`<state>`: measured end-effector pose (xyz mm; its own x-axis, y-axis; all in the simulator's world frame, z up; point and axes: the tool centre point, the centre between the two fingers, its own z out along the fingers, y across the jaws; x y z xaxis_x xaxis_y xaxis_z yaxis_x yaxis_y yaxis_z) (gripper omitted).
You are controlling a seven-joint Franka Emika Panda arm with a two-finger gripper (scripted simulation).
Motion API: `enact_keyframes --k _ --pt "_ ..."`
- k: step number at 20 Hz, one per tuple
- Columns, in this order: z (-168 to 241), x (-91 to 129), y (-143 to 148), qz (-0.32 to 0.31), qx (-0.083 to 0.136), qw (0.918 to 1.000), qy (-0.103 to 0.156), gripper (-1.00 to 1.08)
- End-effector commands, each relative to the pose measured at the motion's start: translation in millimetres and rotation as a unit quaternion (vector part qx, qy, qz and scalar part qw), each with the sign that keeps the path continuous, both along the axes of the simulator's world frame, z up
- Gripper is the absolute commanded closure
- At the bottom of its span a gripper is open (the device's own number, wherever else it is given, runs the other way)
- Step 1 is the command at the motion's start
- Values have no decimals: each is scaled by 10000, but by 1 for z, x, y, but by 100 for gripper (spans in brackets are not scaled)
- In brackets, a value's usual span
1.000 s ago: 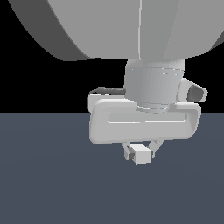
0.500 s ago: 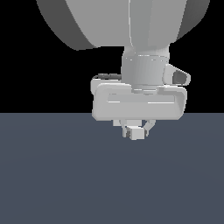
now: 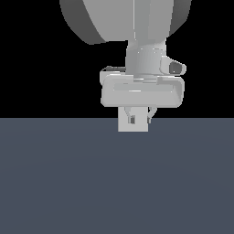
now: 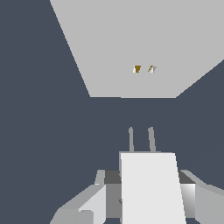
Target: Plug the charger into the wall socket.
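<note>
Off-white charger (image 4: 151,188): box-shaped block held in the gripper (image 4: 144,197), two thin prongs (image 4: 141,139) sticking out of its front face toward the wall socket.
Wall socket (image 4: 131,48): flat off-white square plate, two tiny holes (image 4: 143,68) near its centre, one dark orange. Prong tips are apart from the plate, dark gap between them. Prongs look roughly lined up with the holes in the wrist view.
Fingers (image 4: 87,205): pinching the charger from both sides, grey pads against its flanks.
Exterior view: gripper (image 3: 137,119) hangs under the arm's wrist, socket plate shows as a pale square behind the fingers, just below the hand body, at the edge of the dark blue-grey tabletop (image 3: 117,183). Charger blends into it there.
</note>
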<state>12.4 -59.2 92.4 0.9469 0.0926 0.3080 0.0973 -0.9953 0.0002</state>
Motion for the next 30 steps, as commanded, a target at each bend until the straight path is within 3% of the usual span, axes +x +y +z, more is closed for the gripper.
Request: enact_keyframes --k 1,15,30 --pt "5 6 -1 -45 -2 10000 7 108" --pt "8 15 -2 -70 -2 10000 9 108" --pt "8 58 2 -68 -4 10000 9 108"
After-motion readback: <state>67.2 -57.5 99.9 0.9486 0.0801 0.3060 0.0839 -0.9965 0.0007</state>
